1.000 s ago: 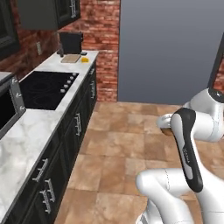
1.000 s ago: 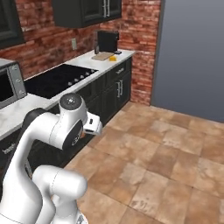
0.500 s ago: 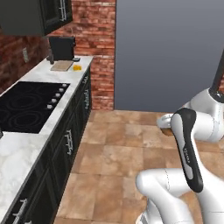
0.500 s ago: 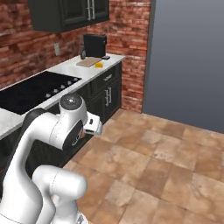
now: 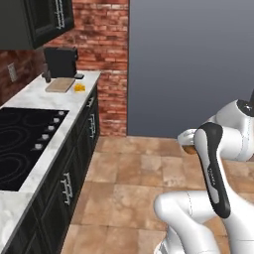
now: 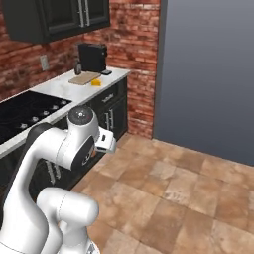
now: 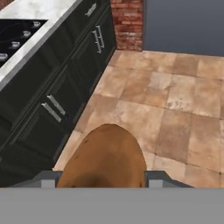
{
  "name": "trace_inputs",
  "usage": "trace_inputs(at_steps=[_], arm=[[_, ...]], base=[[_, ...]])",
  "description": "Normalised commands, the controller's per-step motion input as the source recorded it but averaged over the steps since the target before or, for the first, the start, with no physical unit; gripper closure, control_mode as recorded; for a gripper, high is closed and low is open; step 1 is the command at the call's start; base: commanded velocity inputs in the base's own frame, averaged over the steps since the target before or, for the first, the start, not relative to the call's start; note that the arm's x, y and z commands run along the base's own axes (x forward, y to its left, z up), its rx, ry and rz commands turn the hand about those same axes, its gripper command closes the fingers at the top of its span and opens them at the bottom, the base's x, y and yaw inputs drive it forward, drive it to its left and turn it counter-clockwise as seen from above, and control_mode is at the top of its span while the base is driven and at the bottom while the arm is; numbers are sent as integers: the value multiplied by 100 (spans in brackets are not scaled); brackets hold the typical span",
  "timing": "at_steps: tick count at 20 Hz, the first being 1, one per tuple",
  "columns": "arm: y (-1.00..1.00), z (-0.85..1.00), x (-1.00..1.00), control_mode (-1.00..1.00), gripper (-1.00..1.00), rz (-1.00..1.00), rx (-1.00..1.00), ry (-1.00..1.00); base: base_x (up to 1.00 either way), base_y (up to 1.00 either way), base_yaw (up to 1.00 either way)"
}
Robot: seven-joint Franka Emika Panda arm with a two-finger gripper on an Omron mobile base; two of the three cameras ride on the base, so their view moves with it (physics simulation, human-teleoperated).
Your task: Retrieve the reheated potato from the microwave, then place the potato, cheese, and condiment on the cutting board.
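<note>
Hand cam: the potato [image 7: 103, 159] fills the lower middle, brown and oval, sitting between my fingers, so my gripper [image 7: 101, 180] is clamped on it at mid width; tips themselves barely show at the bottom edge; below it there's tile floor [image 7: 175, 100] and black cabinet fronts [image 7: 57, 92] w/ bar handles.

Left base cam: my arm is folded low on the right, w/ just a sliver of brown potato [image 5: 188, 149] showing past the forearm; far end of the marble counter [image 5: 59, 101] has the cutting board [image 5: 60, 85], the cheese [image 5: 79, 88] just beside its right edge, not on it; the condiment [image 5: 47, 76] stands left of the coffee machine [image 5: 60, 60]; cooktop [image 5: 22, 144] nearer to me.

Right base cam: same far corner from the other side; cutting board [image 6: 84, 78], cheese [image 6: 96, 83] apart from it, condiment [image 6: 78, 68] by the machine.
</note>
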Motion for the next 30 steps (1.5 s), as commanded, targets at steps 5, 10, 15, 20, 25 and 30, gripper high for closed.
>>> trace_inputs(at_steps=[5, 10, 15, 20, 25, 30], arm=[[0, 0, 0, 100, 100, 0, 0, 0], [0, 0, 0, 100, 100, 0, 0, 0], [0, 0, 0, 100, 100, 0, 0, 0], [0, 0, 0, 100, 100, 0, 0, 0], [0, 0, 0, 100, 100, 0, 0, 0], [0, 0, 0, 100, 100, 0, 0, 0]], base=[[86, -14, 0], [87, -14, 0], [88, -14, 0], [91, -13, 0], [93, -11, 5], [85, -5, 22]])
